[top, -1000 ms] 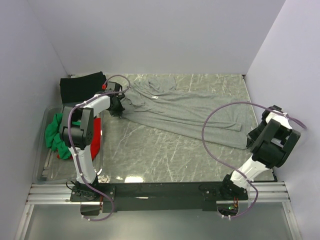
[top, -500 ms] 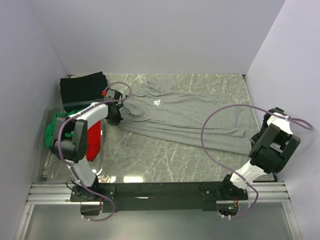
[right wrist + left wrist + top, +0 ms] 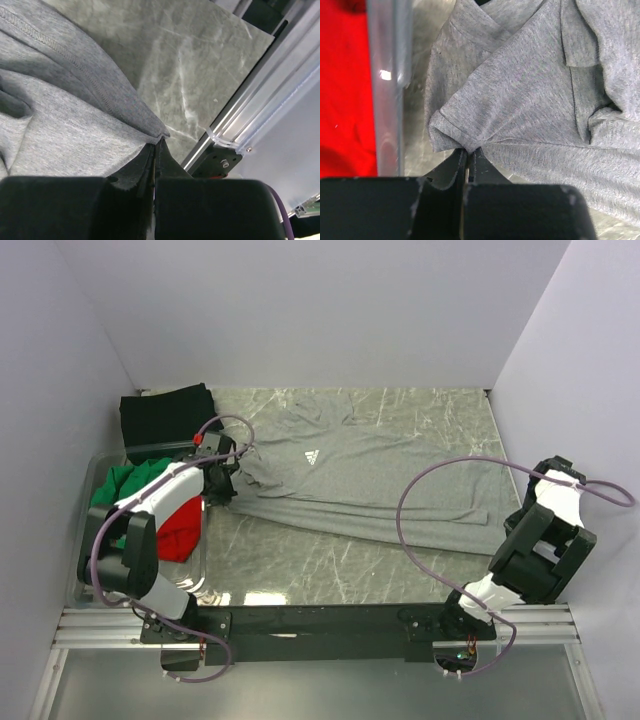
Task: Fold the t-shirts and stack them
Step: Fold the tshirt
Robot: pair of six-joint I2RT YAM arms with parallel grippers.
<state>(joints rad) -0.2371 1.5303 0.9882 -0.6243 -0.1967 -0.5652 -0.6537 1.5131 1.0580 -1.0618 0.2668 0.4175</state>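
1. The grey t-shirt [image 3: 370, 475] lies stretched across the middle of the top view, from left centre to right centre. It rests on the marbled table [image 3: 330, 560] with its small white logo [image 3: 312, 457] facing up.
2. The left gripper [image 3: 468, 152] sits at left centre of the top view, just beside the wall of the clear bin [image 3: 390, 75]. Its jaws are pinched tight on a bunched corner of the grey cloth, which looks like a sleeve or shoulder edge.
3. The right gripper [image 3: 156, 145] is at the right side of the top view, near the table's right edge. Its jaws are clamped on the stitched hem corner, and the fabric fans away from the grip toward the upper left of the wrist view.
4. The black t-shirt [image 3: 165, 415] lies folded at the upper left of the top view. The green t-shirt [image 3: 125, 485] and the red t-shirt [image 3: 180, 525] are heaped in the bin at the left.
5. Step in hand, as I judge it: the 2 arms hold opposite ends of the grey shirt to spread it flat before the first fold. Long creases run along its lower edge and the upper part is rumpled, so it is not yet smooth.
6. The next move calls for both grips to let go of the cloth. The left end is close to the bin wall and could catch on it.
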